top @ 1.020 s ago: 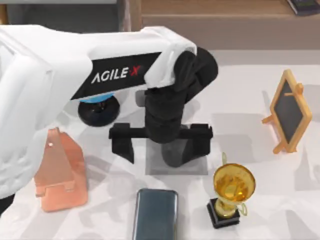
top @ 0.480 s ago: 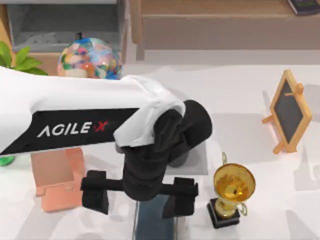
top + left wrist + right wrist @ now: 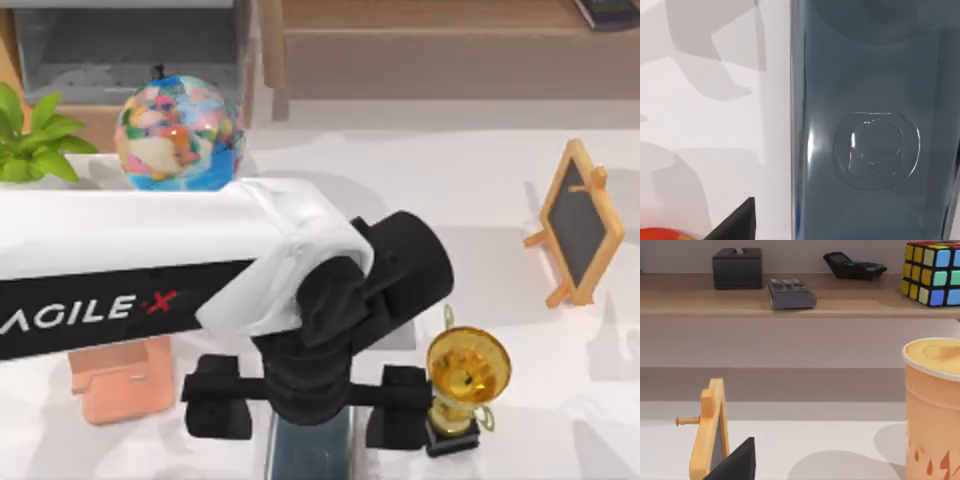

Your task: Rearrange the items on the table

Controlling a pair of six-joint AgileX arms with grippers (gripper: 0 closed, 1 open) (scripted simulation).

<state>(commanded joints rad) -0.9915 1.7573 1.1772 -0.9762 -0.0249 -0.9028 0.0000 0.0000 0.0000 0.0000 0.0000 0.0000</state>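
**Left gripper over the phone**

The left gripper [image 3: 308,408] hangs above the phone [image 3: 310,447] at the table's [image 3: 480,200] near edge, fingers spread wide to either side. The phone lies flat beside the trophy [image 3: 465,375]. The right gripper's state cannot be told.

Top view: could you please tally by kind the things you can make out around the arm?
Smartphone: 1
Gold trophy: 1
Globe: 1
Green plant: 1
Pink stand: 1
Small chalkboard: 1
Total: 6, not counting the left gripper, spread over the smartphone.
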